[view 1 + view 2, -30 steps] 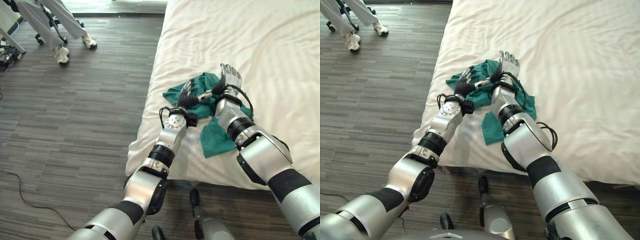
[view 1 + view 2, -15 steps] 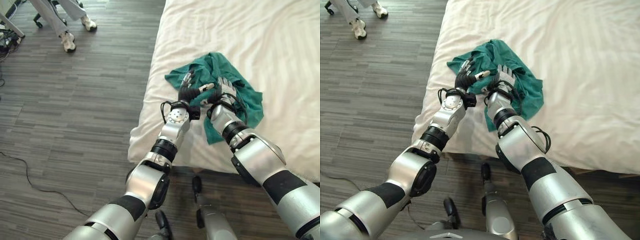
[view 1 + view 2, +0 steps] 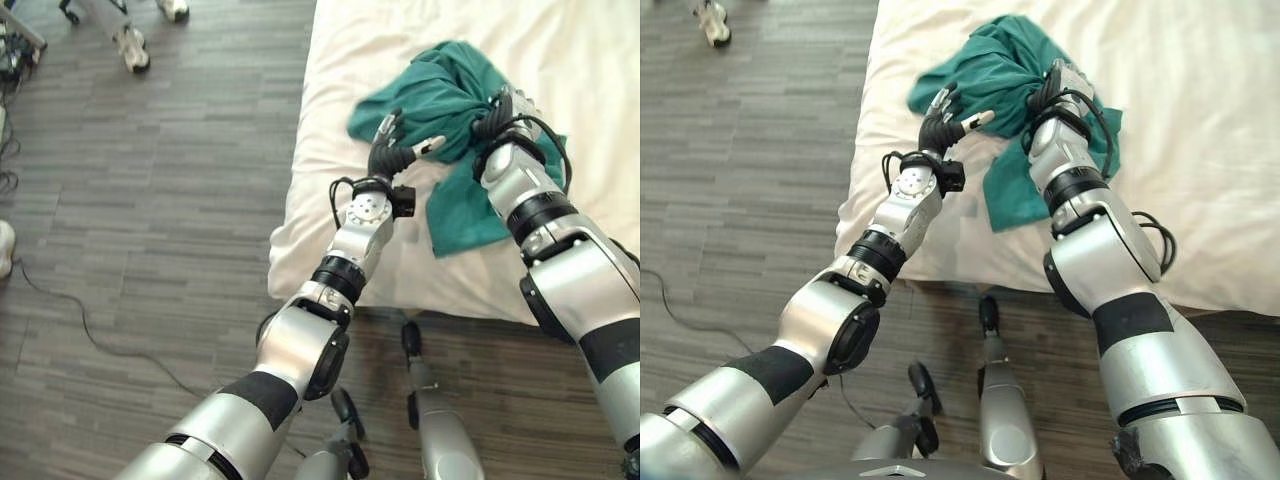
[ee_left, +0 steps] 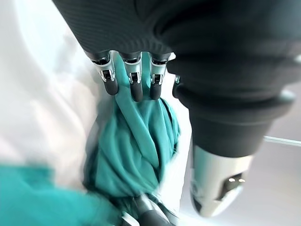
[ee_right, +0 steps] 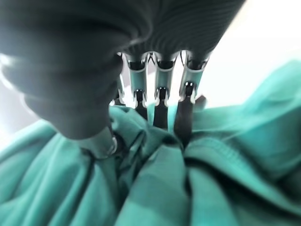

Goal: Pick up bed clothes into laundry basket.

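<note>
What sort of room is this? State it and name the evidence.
Most likely a bedroom: a bed with a white sheet, a teal garment lying on it, and grey wood-look flooring beside it.

**Layout of bed, cloth and hands**

The bed (image 3: pixel 560 60) occupies the right side of the scene, with the floor (image 3: pixel 150 200) to its left. A bunched cloth (image 3: pixel 440 95) lies on the bed near the left edge, one flap trailing toward the near edge. The left hand (image 3: pixel 392 152) sits at the cloth's left side; the right hand (image 3: pixel 500 112) is at its right side, fingers sunk in the folds. A person's shoes (image 3: pixel 130 45) stand on the floor at far left.
</note>
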`<state>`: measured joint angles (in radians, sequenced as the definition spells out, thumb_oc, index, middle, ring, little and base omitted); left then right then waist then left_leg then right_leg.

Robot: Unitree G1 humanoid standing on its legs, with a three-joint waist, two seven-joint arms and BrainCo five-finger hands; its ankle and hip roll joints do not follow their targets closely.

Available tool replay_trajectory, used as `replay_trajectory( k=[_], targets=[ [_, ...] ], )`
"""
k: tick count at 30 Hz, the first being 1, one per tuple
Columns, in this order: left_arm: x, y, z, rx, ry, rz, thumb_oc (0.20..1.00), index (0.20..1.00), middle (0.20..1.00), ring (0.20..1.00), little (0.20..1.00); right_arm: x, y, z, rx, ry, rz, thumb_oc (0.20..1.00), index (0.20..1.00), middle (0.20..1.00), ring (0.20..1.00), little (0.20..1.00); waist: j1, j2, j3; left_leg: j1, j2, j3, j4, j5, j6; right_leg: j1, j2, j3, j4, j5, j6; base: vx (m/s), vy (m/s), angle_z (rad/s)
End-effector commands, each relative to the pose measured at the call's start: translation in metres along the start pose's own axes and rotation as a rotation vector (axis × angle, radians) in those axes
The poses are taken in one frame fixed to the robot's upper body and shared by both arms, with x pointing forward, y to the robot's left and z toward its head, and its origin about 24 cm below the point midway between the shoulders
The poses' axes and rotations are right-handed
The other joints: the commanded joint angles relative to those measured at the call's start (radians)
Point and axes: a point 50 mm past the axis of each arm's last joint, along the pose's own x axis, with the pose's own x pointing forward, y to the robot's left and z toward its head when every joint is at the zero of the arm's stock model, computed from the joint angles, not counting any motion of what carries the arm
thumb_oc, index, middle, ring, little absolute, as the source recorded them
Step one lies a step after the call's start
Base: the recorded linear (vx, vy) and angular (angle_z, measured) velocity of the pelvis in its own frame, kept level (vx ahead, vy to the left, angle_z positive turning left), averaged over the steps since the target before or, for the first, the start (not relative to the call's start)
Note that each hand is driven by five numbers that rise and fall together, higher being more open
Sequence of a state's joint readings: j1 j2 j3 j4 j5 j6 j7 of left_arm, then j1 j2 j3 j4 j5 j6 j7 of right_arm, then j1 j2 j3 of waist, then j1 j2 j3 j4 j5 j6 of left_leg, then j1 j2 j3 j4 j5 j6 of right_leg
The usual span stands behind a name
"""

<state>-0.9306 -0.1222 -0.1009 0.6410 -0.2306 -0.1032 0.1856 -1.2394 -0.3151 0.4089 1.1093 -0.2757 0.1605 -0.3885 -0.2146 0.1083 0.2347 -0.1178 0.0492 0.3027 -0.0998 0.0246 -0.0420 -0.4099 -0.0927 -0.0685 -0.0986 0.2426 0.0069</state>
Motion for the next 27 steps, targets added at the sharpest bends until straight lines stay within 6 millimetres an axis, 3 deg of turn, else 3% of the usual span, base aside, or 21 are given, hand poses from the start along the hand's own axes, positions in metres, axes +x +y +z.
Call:
replay_trajectory(
  k=[1, 3, 4, 6, 7, 8, 17, 21, 22, 26, 27],
  targets=[
    [0.004, -0.022, 0.005, -0.042, -0.023, -0.100, 1.000, 1.000, 1.000, 1.000, 1.000, -0.010, 0.027, 0.013, -0.002, -0.044, 0.031, 0.200, 0.200, 0.200, 0.200, 0.200, 0.003, -0.038, -0.041, 0.107, 0.059, 0.044, 0.012, -0.049, -0.045, 0.087, -0.038, 0.082, 0.011, -0.082, 0.050, -0.01, 0.067, -0.05],
    [-0.007, -0.016, -0.002, -0.042, -0.025, -0.120, 1.000, 1.000, 1.000, 1.000, 1.000, -0.014, 0.024, 0.004, 0.024, -0.069, 0.001, 0.200, 0.200, 0.200, 0.200, 0.200, 0.007, -0.052, -0.060, 0.123, 0.059, 0.050, 0.012, -0.055, -0.043, 0.101, -0.037, 0.075, 0.011, -0.083, 0.052, -0.02, 0.071, 0.13],
    [-0.011, -0.025, -0.003, -0.048, -0.037, -0.150, 1.000, 1.000, 1.000, 1.000, 1.000, -0.034, 0.061, 0.040, 0.062, -0.079, -0.008, 0.200, 0.200, 0.200, 0.200, 0.200, 0.027, -0.059, -0.082, 0.131, 0.058, 0.040, 0.012, -0.057, -0.037, 0.118, -0.040, 0.062, 0.011, -0.083, 0.054, -0.02, 0.078, 0.15],
    [-0.002, -0.024, -0.002, -0.039, -0.001, -0.153, 1.000, 1.000, 1.000, 1.000, 1.000, -0.012, 0.025, 0.054, 0.070, -0.078, -0.061, 0.200, 0.200, 0.200, 0.200, 0.200, 0.031, -0.077, -0.102, 0.144, 0.061, 0.038, 0.012, -0.060, -0.036, 0.134, -0.038, 0.054, 0.011, -0.085, 0.057, 0.01, 0.078, 0.02],
    [0.008, -0.025, 0.005, -0.013, 0.019, -0.148, 1.000, 1.000, 1.000, 1.000, 1.000, -0.004, 0.009, 0.074, 0.050, -0.114, -0.066, 0.200, 0.200, 0.200, 0.200, 0.200, 0.030, -0.095, -0.123, 0.153, 0.063, 0.041, 0.012, -0.061, -0.035, 0.142, -0.037, 0.053, 0.011, -0.084, 0.063, 0.01, 0.086, 0.04],
    [0.013, -0.023, 0.006, 0.009, 0.033, -0.135, 1.000, 1.000, 1.000, 1.000, 1.000, -0.003, 0.008, 0.078, 0.043, -0.114, -0.059, 0.200, 0.200, 0.200, 0.200, 0.200, 0.032, -0.104, -0.135, 0.153, 0.064, 0.042, 0.012, -0.059, -0.035, 0.144, -0.037, 0.051, 0.011, -0.083, 0.067, 0.00, 0.068, 0.14],
    [0.042, -0.006, 0.030, 0.210, 0.063, -0.108, 1.000, 1.000, 1.000, 1.000, 1.000, -0.001, 0.006, 0.085, -0.001, -0.104, -0.034, 0.200, 0.200, 0.200, 0.200, 0.200, 0.045, -0.169, -0.204, 0.158, 0.069, 0.038, 0.012, -0.059, -0.025, 0.169, -0.044, 0.043, 0.011, -0.079, 0.098, -0.01, 0.035, -0.02],
    [0.053, 0.002, 0.052, 0.330, 0.015, -0.084, 1.000, 1.000, 1.000, 1.000, 1.000, -0.003, 0.009, 0.088, -0.004, -0.098, -0.020, 0.200, 0.200, 0.200, 0.200, 0.200, 0.045, -0.181, -0.211, 0.154, 0.067, 0.035, 0.012, -0.056, -0.019, 0.171, -0.044, 0.047, 0.011, -0.080, 0.105, -0.01, 0.025, 0.06],
    [0.058, -0.001, 0.069, 0.376, -0.036, -0.106, 1.000, 1.000, 1.000, 1.000, 1.000, -0.003, 0.011, 0.087, -0.008, -0.093, -0.007, 0.200, 0.200, 0.200, 0.200, 0.200, 0.043, -0.182, -0.220, 0.155, 0.067, 0.038, 0.012, -0.058, -0.015, 0.168, -0.044, 0.052, 0.011, -0.078, 0.107, 0.01, 0.032, 0.00],
    [0.058, -0.004, 0.070, 0.446, -0.045, -0.139, 1.000, 1.000, 1.000, 1.000, 1.000, -0.006, 0.015, 0.090, 0.016, -0.090, 0.016, 0.200, 0.200, 0.200, 0.200, 0.200, 0.043, -0.185, -0.234, 0.156, 0.061, 0.048, 0.012, -0.059, -0.009, 0.153, -0.039, 0.067, 0.011, -0.069, 0.110, 0.01, 0.042, -0.13],
    [0.057, -0.002, 0.062, 0.574, -0.016, -0.165, 1.000, 1.000, 1.000, 1.000, 1.000, -0.007, 0.017, 0.095, 0.054, -0.101, 0.030, 0.200, 0.200, 0.200, 0.200, 0.200, 0.043, -0.182, -0.233, 0.155, 0.060, 0.047, 0.012, -0.058, -0.007, 0.149, -0.040, 0.070, 0.011, -0.067, 0.111, 0.01, 0.038, -0.20]
  ],
)
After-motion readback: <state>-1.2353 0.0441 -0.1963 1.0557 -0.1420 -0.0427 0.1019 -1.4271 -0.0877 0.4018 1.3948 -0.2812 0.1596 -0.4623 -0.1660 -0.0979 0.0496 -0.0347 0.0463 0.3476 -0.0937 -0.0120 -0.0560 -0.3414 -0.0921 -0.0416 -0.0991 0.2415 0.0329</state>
